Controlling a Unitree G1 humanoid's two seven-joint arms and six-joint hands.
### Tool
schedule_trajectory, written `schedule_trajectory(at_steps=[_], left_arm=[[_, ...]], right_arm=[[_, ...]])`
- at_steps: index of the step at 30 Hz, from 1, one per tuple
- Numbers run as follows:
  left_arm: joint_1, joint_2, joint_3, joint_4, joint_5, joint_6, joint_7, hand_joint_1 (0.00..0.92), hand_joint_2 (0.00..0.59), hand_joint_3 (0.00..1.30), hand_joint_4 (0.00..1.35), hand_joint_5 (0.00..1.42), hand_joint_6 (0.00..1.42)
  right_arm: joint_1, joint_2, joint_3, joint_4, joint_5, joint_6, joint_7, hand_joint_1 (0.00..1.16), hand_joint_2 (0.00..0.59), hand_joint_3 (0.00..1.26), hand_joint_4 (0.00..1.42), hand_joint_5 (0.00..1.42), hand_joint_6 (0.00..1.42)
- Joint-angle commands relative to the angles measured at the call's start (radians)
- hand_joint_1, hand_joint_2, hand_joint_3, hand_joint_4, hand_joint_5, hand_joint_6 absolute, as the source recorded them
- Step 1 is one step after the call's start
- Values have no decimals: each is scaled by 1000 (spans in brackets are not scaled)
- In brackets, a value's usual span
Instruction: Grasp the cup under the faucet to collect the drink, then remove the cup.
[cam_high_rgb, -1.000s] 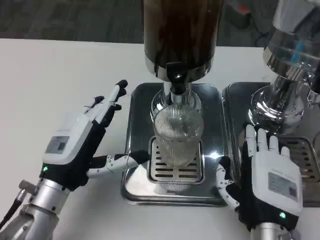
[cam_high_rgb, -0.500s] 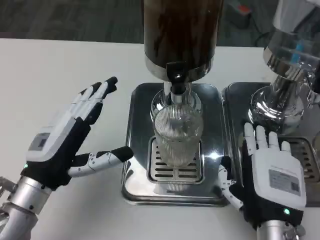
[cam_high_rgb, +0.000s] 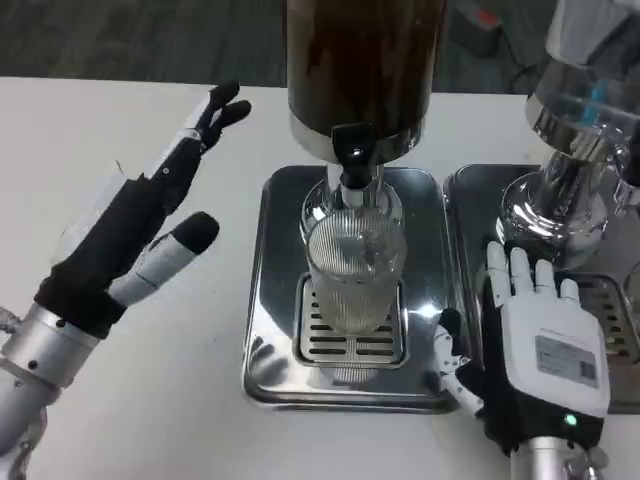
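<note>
Cup (cam_high_rgb: 354, 280) stands under faucet (cam_high_rgb: 352, 165); left hand (cam_high_rgb: 135, 225) and right hand (cam_high_rgb: 535, 355) spread wide, label writing unreadable.

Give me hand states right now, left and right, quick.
Left hand: open, fingers apart, holding nothing, off to the left of the ribbed glass cup.
Right hand: open, holding nothing, right of the cup.

Ribbed clear cup (cam_high_rgb: 354, 275), glossy metal tray (cam_high_rgb: 275, 300)
</note>
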Motion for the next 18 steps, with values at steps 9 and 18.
schedule_trajectory(at_steps=[9,18], left_arm=[[-21,-67,137,-191,-283,341,-454,0,82,0,0,0,0],[-63,-129,203,-197,-256,439,-553,0,74,0,0,28,2]], right_arm=[[-2,51,-29,13,35,2,-4,260,492,12,0,0,0],[7,67,-42,11,40,0,-16,271,493,14,0,0,0]])
